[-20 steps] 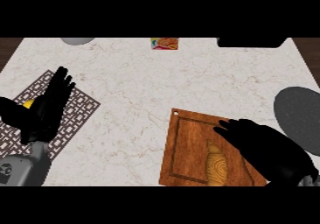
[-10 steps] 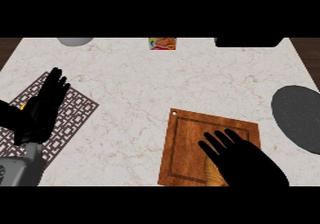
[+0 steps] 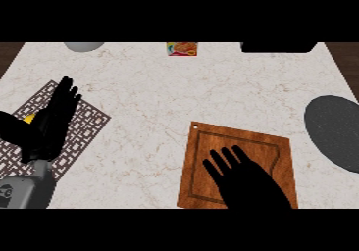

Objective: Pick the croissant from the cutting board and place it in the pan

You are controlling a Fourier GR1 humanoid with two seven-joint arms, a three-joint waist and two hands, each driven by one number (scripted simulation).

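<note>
Both my hands are spread: right hand [image 3: 251, 184] flat over the cutting board [image 3: 273, 147], perhaps hiding the croissant; left hand [image 3: 52, 120] resting.

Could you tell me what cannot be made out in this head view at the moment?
- The croissant: none of it shows; the right hand, fingers spread flat over the cutting board, covers where it would lie.
- The pan: cut off by the right edge.
- A small yellow thing on the patterned mat: mostly hidden behind the open left hand.
- The small packet at the counter's far edge: too small to read.
</note>
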